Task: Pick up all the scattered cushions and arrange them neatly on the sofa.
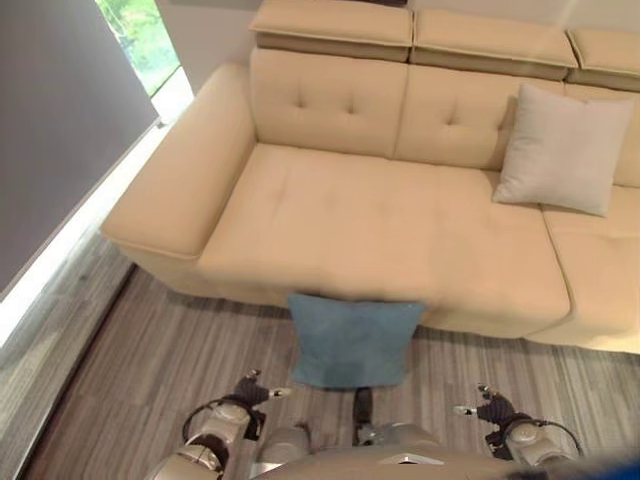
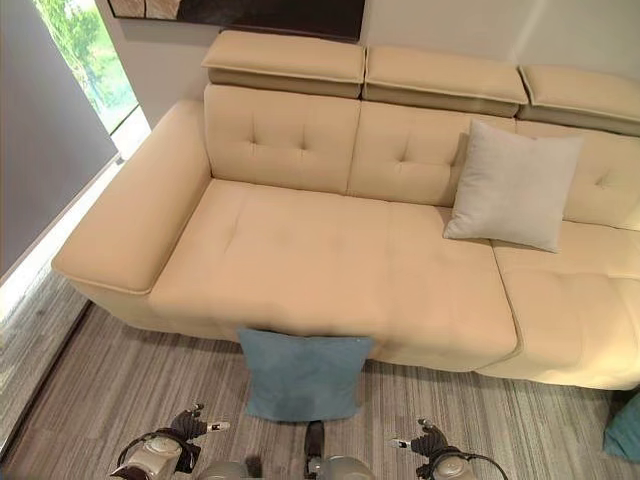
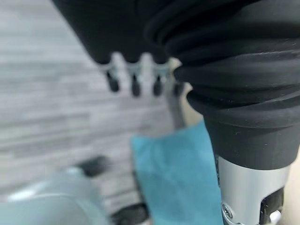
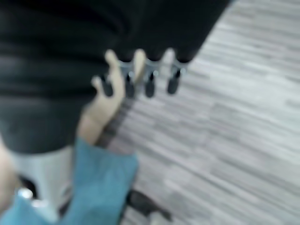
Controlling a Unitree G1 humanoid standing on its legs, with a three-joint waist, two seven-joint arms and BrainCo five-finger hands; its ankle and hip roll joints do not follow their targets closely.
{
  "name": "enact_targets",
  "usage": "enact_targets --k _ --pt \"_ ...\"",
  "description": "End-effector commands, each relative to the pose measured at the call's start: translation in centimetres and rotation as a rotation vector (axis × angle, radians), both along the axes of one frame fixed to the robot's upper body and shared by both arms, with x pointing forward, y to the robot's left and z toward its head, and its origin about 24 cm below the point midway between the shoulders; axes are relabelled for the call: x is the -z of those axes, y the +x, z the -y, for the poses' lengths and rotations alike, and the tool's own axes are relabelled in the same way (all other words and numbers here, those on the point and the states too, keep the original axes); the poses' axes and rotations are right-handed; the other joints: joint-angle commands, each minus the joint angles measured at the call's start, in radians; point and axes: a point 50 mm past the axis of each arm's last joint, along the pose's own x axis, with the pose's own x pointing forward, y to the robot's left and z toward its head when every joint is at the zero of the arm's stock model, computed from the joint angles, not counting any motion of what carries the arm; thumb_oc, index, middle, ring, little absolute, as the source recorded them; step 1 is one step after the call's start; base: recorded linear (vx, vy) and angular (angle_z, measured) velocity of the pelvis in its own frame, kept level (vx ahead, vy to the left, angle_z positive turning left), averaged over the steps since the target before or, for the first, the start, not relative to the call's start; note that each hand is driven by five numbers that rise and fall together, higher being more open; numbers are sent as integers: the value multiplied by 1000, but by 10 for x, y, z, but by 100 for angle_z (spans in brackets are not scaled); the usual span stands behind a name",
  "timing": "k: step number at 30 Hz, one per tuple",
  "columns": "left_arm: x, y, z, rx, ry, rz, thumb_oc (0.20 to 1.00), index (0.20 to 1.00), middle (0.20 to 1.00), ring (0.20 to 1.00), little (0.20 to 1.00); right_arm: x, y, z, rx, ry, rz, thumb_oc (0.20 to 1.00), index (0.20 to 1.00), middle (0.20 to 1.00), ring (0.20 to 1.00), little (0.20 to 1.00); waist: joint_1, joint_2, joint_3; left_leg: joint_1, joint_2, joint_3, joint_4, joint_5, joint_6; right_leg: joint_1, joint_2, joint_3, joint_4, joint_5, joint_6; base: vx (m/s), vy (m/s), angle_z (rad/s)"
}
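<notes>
Left eye view: blue cushion (image 1: 352, 342) on grey wood floor (image 1: 150, 360), leaning against beige sofa (image 1: 380, 230); pale grey cushion (image 1: 562, 148) propped on backrest. Left wrist view: left hand (image 3: 140, 70) empty, fingers relaxed. Right wrist view: right hand (image 4: 145, 70) likewise loose, empty.

Grey wood-plank floor (image 1: 150, 360) — bright window (image 2: 85, 55) at the left.
</notes>
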Motion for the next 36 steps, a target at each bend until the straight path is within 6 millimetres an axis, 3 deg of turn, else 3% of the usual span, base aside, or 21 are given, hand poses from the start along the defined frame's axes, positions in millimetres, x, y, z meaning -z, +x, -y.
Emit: enact_targets --k 1,8,11,12,13,15,18,21,25,30,31,36 --pt "-6 11 -7 2 6 44 1000 1000 1000 1000 1000 -5 10 4 11 -3 48 1000 1000 1000 1000 1000 -1 21 -6 28 -8 -4 -74 110 -27 19 -24 94 156 -85 146 114 128 -39" --pt "-11 16 -18 -47 30 86 1000 1000 1000 1000 1000 -7 22 -5 29 24 93 1000 1000 1000 1000 1000 18 20 2 42 -20 27 -67 74 4 -7 -46 133 216 -94 174 57 104 -19" --pt "-25 39 -22 -95 36 206 1000 1000 1000 1000 1000 -12 31 -2 111 36 161 1000 1000 1000 1000 1000 -1 30 27 7 -23 9 -37 69 5 -81 -41 194 277 -97 175 -59 24 0" --pt "-39 60 -20 -111 32 305 1000 1000 1000 1000 1000 -19 43 2 129 16 216 1000 1000 1000 1000 1000 1 31 59 -41 -30 15 -11 64 1 -120 -54 189 271 -94 167 -132 -13 30" --pt "-39 61 -20 -111 32 305 1000 1000 1000 1000 1000 -19 43 2 129 16 216 1000 1000 1000 1000 1000 1 31 58 -42 -30 15 -10 63 1 -121 -54 189 271 -94 167 -212 -22 24" --pt "-57 86 -16 -138 32 431 1000 1000 1000 1000 1000 -29 61 3 151 6 298 1000 1000 1000 1000 1000 3 32 99 -149 -32 32 42 70 -8 -199 -61 177 280 -89 161 -281 -50 11" --pt "-74 108 -7 -177 1 544 1000 1000 1000 1000 1000 -43 83 4 161 -8 401 1000 1000 1000 1000 1000 -2 33 122 -295 -35 28 104 85 -15 -332 -51 155 328 -74 154 -252 -91 -2" --pt "-97 134 2 -214 -26 666 1000 1000 1000 1000 1000 -69 114 6 171 -34 551 1000 1000 1000 1000 1000 -17 41 122 -466 -30 23 164 103 -17 -496 -51 146 386 -66 148 -195 -97 3" --pt "-108 146 7 -238 -47 721 1000 1000 1000 1000 1000 -86 132 6 166 -48 641 1000 1000 1000 1000 1000 -23 44 130 -558 -22 19 199 110 -23 -579 -56 144 416 -63 145 -73 -61 3" --pt "-139 175 24 -274 -74 846 1000 1000 1000 1000 1000 -128 173 0 176 -97 845 1000 1000 1000 1000 1000 -32 69 158 -732 -4 14 254 120 -35 -757 -65 143 494 -68 140 -59 -79 2" --pt "-145 181 26 -267 -72 867 1000 1000 1000 1000 1000 -135 179 -2 175 -96 879 1000 1000 1000 1000 1000 -33 72 166 -742 -2 8 278 86 -37 -770 -65 145 522 -102 141 21 -44 6" --pt "-183 208 34 -279 -77 983 1000 1000 1000 1000 1000 -190 217 -9 161 -97 1091 1000 1000 1000 1000 1000 -42 88 203 -920 7 2 404 66 -36 -941 -72 156 656 -127 134 -20 -65 0"
